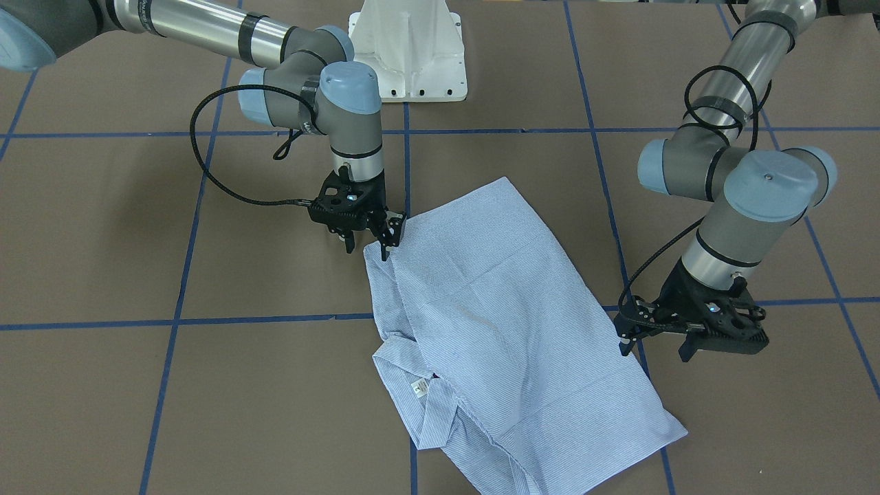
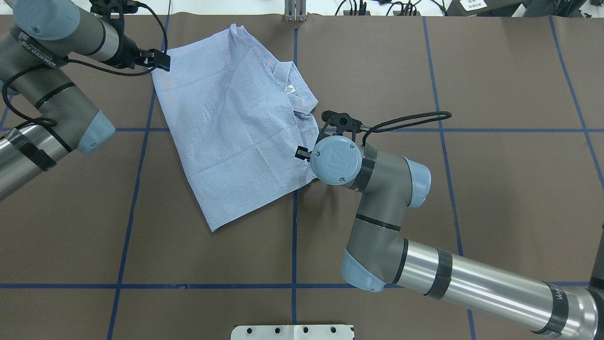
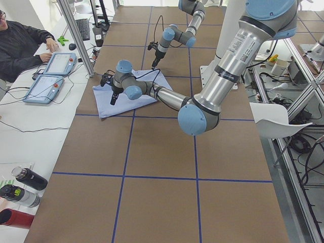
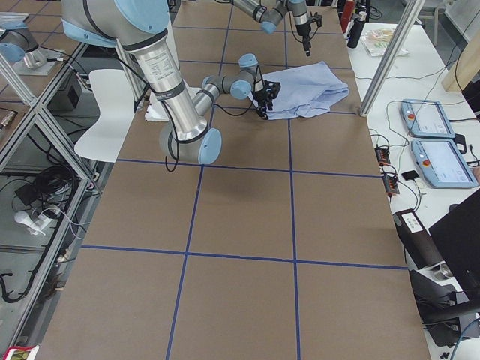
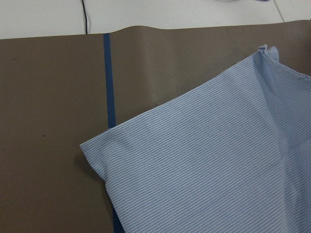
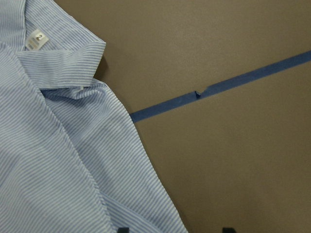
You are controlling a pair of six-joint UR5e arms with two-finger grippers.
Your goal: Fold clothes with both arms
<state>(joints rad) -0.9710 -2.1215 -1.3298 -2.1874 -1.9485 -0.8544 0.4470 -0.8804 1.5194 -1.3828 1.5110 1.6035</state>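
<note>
The light blue-and-white striped shirt point(image 1: 495, 309) lies folded on the brown table, its collar and white label point(image 1: 419, 388) toward the operators' side. My right gripper point(image 1: 368, 251) is closing at the shirt's corner nearest the robot. One finger touches the edge of the cloth, and both fingertips show at the bottom of the right wrist view. My left gripper point(image 1: 654, 352) hangs open just beside the shirt's opposite long edge and holds nothing. In the overhead view it sits at the shirt's far left corner point(image 2: 163, 60). The left wrist view shows that corner point(image 5: 97, 150) lying flat.
Blue tape lines point(image 1: 275, 320) cross the table. The white pedestal base point(image 1: 409, 48) stands behind the shirt. A person point(image 3: 23, 43) sits at a side bench with two tablet pendants point(image 3: 50, 76). Bottles point(image 3: 25, 178) stand on that bench near the camera.
</note>
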